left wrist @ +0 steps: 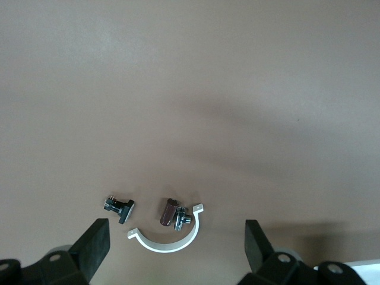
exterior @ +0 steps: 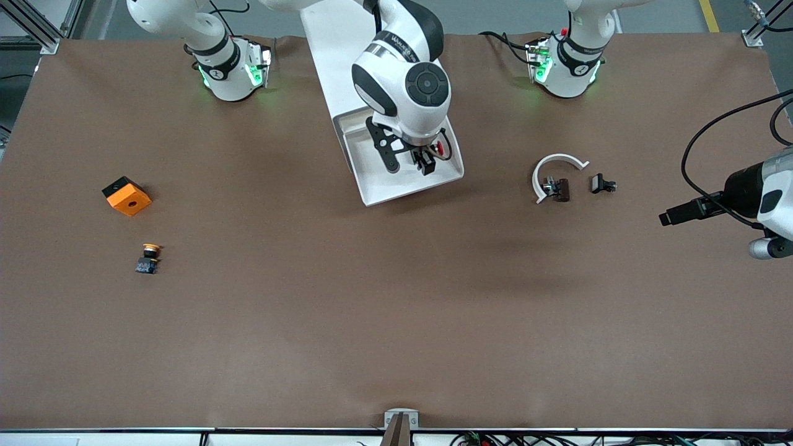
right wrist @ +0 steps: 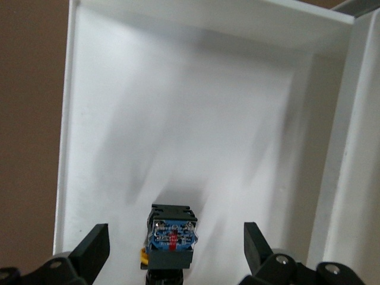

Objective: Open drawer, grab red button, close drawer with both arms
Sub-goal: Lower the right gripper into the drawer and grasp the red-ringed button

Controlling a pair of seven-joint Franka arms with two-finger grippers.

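Nearest the front camera lies a button with a yellow-orange cap (exterior: 148, 258) toward the right arm's end of the surface (exterior: 396, 322), and a little farther from it an orange cube (exterior: 126, 196). These are not ours to take. Farther on, toward the left arm's end, we see a white half-ring clamp (exterior: 553, 167) with a dark bolt piece (exterior: 557, 189) beside it and a small black clip (exterior: 601, 183) just past that.

Our left gripper (left wrist: 177, 249) hangs over that clamp with its fingers wide apart and holding nothing; this arm waits.

Farther still, the drawer (exterior: 378, 186) stands pulled out of the tall white cabinet (exterior: 334, 56). Our right gripper (exterior: 424, 162) is down inside it, fingers spread wide and empty. The red-capped button (right wrist: 172, 237) lies on the drawer floor directly between those fingers, its black-and-blue body pointing away from the wrist, so its long axis seems to run along the gap rather than across it. We judge the right arm alone is placed to take it: lower slightly, then close.
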